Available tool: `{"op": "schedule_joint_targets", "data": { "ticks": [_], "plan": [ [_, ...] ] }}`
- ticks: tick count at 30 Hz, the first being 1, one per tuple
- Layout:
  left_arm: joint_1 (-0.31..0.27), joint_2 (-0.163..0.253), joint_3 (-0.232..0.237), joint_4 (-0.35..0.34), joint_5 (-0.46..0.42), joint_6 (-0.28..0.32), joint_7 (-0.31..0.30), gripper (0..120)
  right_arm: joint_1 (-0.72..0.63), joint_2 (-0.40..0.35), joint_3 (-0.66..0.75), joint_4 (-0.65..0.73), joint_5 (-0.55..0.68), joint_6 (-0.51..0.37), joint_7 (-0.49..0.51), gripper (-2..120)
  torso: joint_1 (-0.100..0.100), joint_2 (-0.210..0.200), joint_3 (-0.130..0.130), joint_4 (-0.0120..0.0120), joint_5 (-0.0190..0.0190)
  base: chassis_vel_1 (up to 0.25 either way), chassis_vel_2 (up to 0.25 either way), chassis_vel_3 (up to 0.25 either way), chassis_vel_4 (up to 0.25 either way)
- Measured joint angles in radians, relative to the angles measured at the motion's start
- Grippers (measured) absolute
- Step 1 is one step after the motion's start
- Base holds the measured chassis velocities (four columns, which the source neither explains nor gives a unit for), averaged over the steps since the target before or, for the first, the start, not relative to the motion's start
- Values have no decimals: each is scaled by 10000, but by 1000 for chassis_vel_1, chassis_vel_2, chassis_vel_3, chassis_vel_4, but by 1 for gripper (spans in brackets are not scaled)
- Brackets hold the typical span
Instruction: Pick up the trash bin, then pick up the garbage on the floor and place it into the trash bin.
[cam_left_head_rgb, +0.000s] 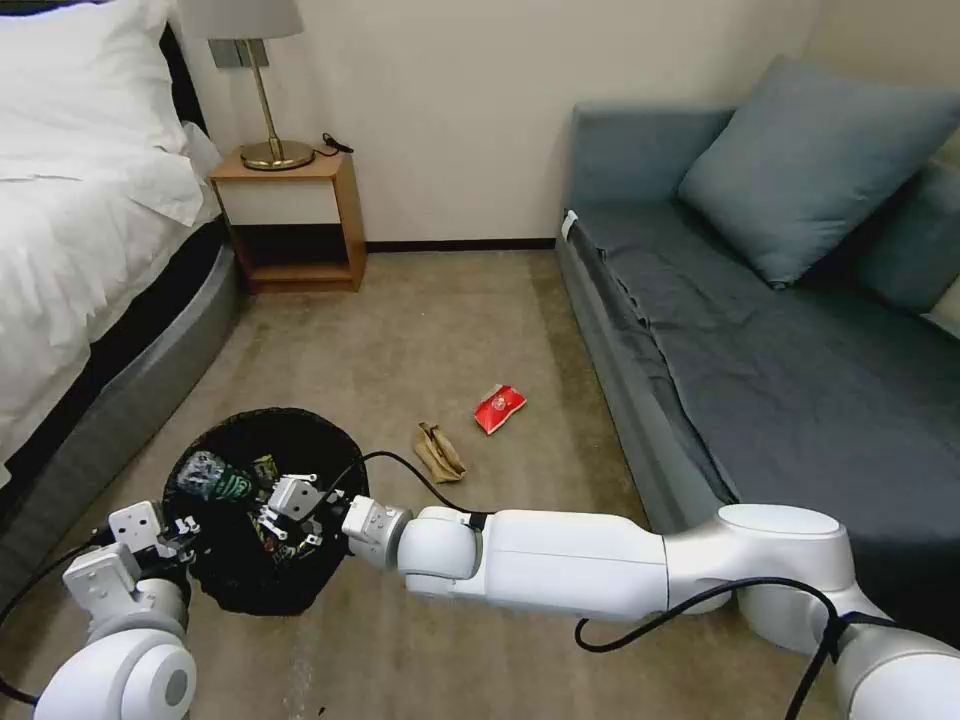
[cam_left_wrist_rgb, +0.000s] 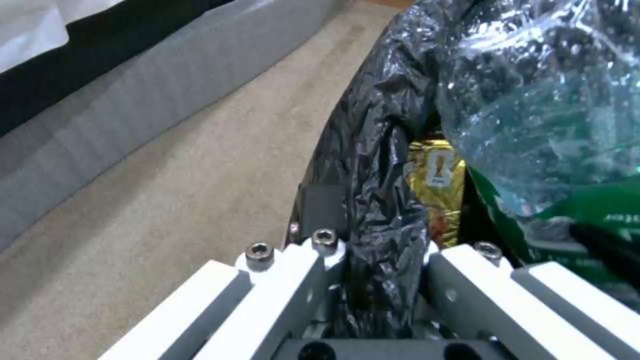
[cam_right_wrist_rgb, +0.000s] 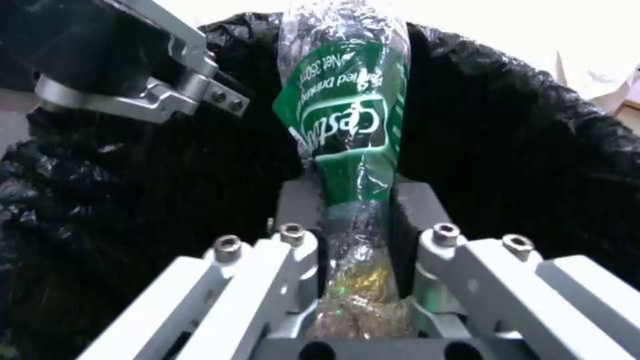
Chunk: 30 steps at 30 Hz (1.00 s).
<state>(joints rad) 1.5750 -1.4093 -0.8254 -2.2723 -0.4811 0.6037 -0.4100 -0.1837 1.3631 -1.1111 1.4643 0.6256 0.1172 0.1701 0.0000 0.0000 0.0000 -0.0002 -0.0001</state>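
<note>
The trash bin, round and black with a crinkled liner, hangs near the floor in front of me. My left gripper is shut on its left rim. My right gripper reaches inside the bin's mouth, opening around the clear bottle with the green label. A gold-brown snack wrapper lies in the bin beside the bottle. On the carpet past the bin lie the crumpled tan paper bag and the red packet.
A bed runs along the left, close to the bin. A wooden nightstand with a lamp stands at the far wall. The grey sofa fills the right side. Open carpet lies between them.
</note>
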Motion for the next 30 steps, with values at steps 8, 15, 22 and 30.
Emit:
{"op": "schedule_joint_targets", "data": {
  "ticks": [8,15,22,30],
  "plan": [
    [-37,-22,46,36,35,9,1,2,-83,-261,205,306,-122,35,-91,51,0,0,0,2,1,0,0,0,0],
    [-92,-26,82,79,50,17,1,2,-124,-370,322,622,-94,-57,-94,74,0,0,0,1,1,0,0,0,0],
    [-139,20,73,168,23,23,5,2,-232,-414,1058,1090,-53,-225,10,99,0,0,0,3,1,0,0,0,0],
    [-329,135,-32,283,-165,50,3,2,-297,-1374,3358,2914,426,-1181,499,100,0,0,0,5,5,0,0,0,0]
  ]
}}
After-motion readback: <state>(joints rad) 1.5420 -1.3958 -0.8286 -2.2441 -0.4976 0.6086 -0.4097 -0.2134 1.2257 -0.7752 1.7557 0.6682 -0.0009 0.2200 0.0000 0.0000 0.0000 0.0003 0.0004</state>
